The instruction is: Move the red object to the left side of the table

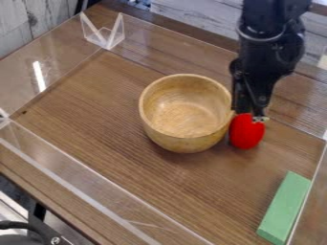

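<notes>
The red object, a small matte toy, rests on the dark wood-grain table just right of the wooden bowl, touching or nearly touching its rim. My black gripper hangs straight down over it from the top right. Its fingertips reach the object's upper part and hide the top. The dark fingers blur together, so I cannot make out whether they press on the toy or stand slightly apart from it.
A flat green block lies at the front right corner. Clear acrylic walls edge the table, and a small clear stand sits at the back left. Bare tabletop stretches left of the bowl.
</notes>
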### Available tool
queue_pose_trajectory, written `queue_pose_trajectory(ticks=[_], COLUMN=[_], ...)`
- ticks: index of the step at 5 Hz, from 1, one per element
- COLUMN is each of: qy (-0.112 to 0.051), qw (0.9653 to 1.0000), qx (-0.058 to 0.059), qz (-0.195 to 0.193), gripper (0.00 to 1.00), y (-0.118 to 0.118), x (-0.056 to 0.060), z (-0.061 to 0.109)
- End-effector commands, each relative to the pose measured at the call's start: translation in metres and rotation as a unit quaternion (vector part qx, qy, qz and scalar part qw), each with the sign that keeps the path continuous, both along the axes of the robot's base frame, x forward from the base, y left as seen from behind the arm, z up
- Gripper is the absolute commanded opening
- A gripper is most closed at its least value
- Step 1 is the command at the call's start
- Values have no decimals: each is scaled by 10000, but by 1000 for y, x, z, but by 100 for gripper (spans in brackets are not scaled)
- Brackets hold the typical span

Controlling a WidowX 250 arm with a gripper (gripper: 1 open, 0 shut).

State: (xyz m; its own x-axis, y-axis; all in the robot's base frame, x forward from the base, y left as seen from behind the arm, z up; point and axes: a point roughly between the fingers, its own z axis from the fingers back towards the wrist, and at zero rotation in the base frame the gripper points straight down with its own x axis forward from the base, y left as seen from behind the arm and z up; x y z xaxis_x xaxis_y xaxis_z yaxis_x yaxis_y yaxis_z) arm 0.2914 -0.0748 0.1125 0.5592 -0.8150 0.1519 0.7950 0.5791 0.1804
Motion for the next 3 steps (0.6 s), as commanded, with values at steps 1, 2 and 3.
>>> queue_pose_trajectory(ticks=[1,2,3], qy=[-117,-82,-58], qw=[9996,9990,9992], qx=[-44,-54,-88], qz=[236,437,379], gripper=[100,100,100], y=[11,19,11], x=[2,1,8], z=[11,10,4])
